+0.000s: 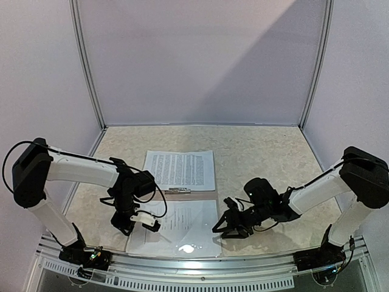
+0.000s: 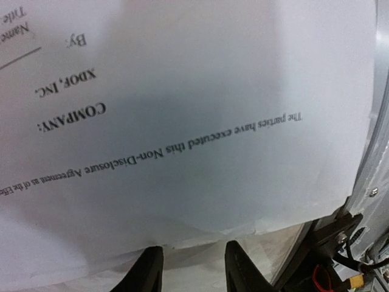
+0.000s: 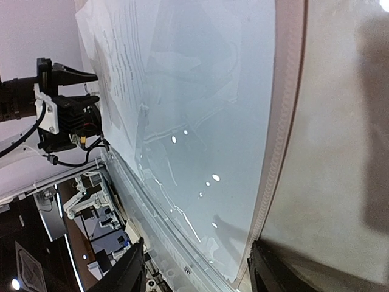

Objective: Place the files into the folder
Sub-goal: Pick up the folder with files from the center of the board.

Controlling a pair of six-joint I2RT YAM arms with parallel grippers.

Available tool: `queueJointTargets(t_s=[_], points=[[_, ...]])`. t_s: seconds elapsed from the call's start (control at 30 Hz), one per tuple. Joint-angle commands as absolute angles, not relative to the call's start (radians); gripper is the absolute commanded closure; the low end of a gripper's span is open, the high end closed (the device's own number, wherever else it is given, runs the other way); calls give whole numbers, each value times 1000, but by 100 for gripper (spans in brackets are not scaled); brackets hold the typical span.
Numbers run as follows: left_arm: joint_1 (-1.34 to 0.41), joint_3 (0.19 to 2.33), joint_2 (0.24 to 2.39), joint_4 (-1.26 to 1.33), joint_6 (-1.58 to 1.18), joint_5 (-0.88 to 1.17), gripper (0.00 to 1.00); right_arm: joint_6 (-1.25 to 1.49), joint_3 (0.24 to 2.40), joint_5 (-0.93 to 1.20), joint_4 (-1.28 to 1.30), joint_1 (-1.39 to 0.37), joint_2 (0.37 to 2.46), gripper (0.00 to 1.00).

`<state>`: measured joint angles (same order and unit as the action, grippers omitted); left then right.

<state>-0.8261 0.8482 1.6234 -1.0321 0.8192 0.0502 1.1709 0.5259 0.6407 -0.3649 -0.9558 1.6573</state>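
Top external view: the left gripper (image 1: 151, 224) is seen over the left short edge of the near file (image 1: 185, 231), its jaws parted with nothing visibly clamped. The sheet's long axis runs left to right towards the right gripper (image 1: 220, 230), likewise spread wide just off the right edge, so the left arm is judged nearer. Two files are counted, the far file (image 1: 180, 170) lying beyond one metal clip (image 1: 176, 191). The folder can be made out.

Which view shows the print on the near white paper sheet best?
Left wrist: the near white paper sheet fills it, words legible upside down. Top external shows it small, print faint; right wrist sees it obliquely under glare.
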Motion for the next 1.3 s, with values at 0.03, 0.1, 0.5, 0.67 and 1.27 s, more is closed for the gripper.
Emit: queueJointTargets(t_s=[0.03,0.1,0.5,0.67,1.27], points=[[-770,840,1654,-887,837,-26,62,983,687,469,35,-995,1623,43],[-741,848,1655,-886,847,-22,62,769,771,378,233,-1031,1553,41],[-716,864,1627,-963,860,-31,61,1239,456,428,9,-1077,1369,41],[-715,852,1592,-1036,870,-37,59,1287,436,465,-110,-1112,1421,40],[-770,809,1588,-1047,805,-40,56,1403,546,443,-513,-1182,1752,37]])
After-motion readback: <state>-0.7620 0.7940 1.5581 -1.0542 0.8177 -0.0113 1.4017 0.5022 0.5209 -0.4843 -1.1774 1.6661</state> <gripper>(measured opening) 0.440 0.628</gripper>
